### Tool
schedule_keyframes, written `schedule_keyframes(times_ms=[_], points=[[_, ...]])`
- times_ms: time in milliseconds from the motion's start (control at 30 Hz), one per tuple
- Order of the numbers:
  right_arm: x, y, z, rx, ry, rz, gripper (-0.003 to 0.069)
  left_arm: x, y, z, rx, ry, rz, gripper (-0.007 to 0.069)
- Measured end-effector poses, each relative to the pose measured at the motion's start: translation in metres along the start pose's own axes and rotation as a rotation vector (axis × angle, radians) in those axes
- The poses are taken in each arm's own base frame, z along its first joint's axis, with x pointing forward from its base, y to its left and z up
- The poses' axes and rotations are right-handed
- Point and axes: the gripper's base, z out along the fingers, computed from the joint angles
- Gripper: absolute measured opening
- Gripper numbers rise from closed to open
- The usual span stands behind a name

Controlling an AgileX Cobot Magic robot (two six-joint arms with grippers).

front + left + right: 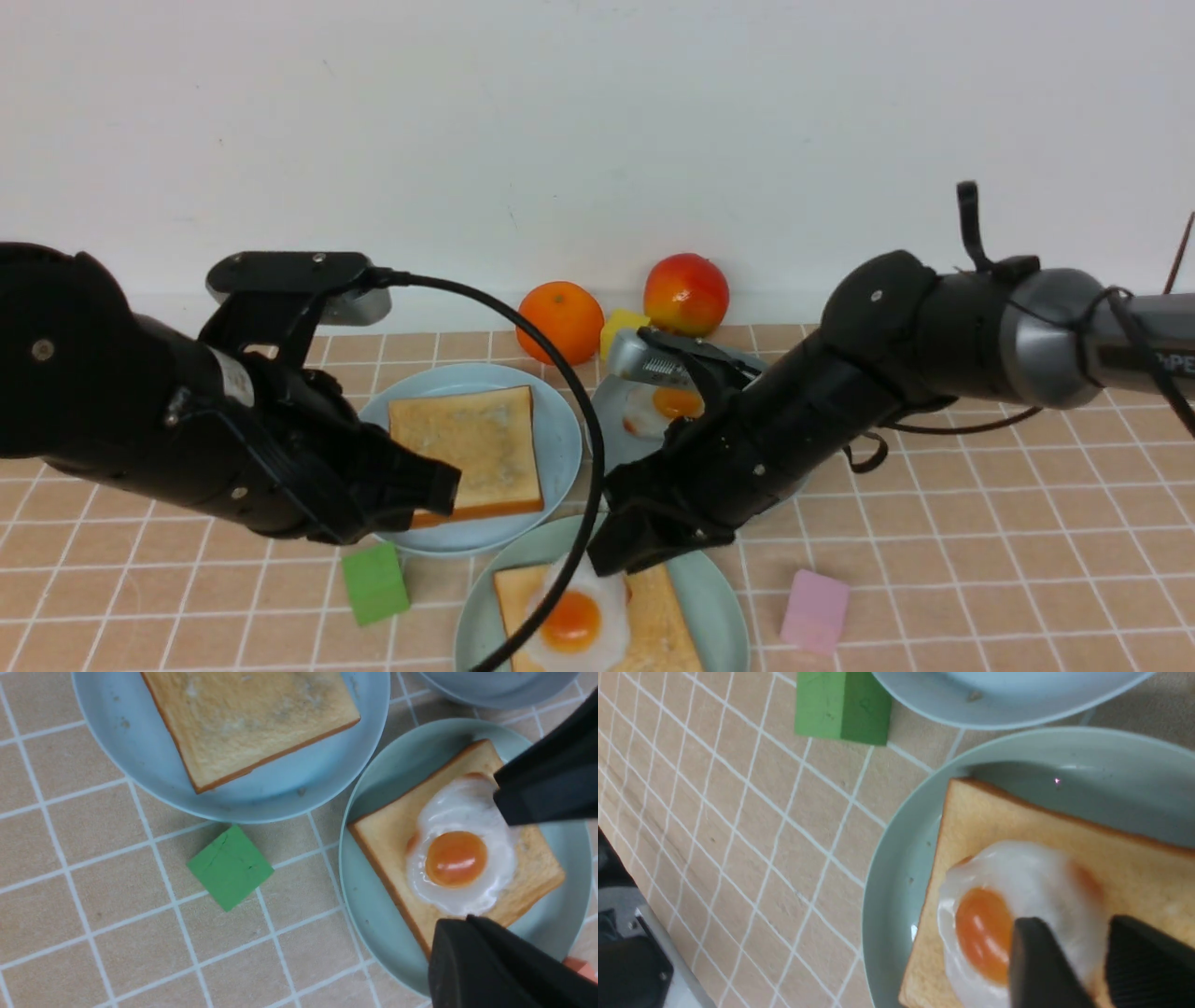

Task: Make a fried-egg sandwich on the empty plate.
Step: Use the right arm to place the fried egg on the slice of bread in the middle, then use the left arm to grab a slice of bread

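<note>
Front view: the round pale mint-green plate (719, 597) carries one square golden toast slice (658, 625), with the white, orange-yolked fried egg (574, 621) on top. The right gripper (611, 558), fingers spread, hangs over the egg. The left gripper (439, 487), fingers seemingly pressed together, is beside the second toast slice (467, 448) behind that plate. The next move, I judge, is capping the egg with it. A white wall (597, 121) stands behind the tan tiled worktop (980, 560).

Open surface (980, 560) lies right of the pink block (815, 609); the right pincer (611, 558) hangs over the mint plate (719, 602), the green block (375, 583) crowding its left.
</note>
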Motion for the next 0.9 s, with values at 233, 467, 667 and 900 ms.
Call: schedule_keyframes(times_ms=[233, 467, 667, 900], points=[[-0.005, 0.012, -0.074, 0.109, -0.111, -0.068, 0.0447, -0.012, 0.016, 0.003, -0.078, -0.097, -0.153, 0.0139], [0.025, 0.052, -0.160, 0.295, -0.198, -0.140, 0.0457, -0.036, 0.068, 0.045, -0.181, 0.026, -0.364, 0.0334], [0.065, 0.069, -0.159, 0.317, -0.182, -0.196, 0.0457, -0.054, 0.087, 0.089, -0.103, 0.097, -0.393, 0.0365], [0.093, 0.068, -0.143, 0.308, -0.136, -0.206, 0.0457, -0.066, 0.099, 0.144, -0.071, 0.149, -0.351, 0.0365]])
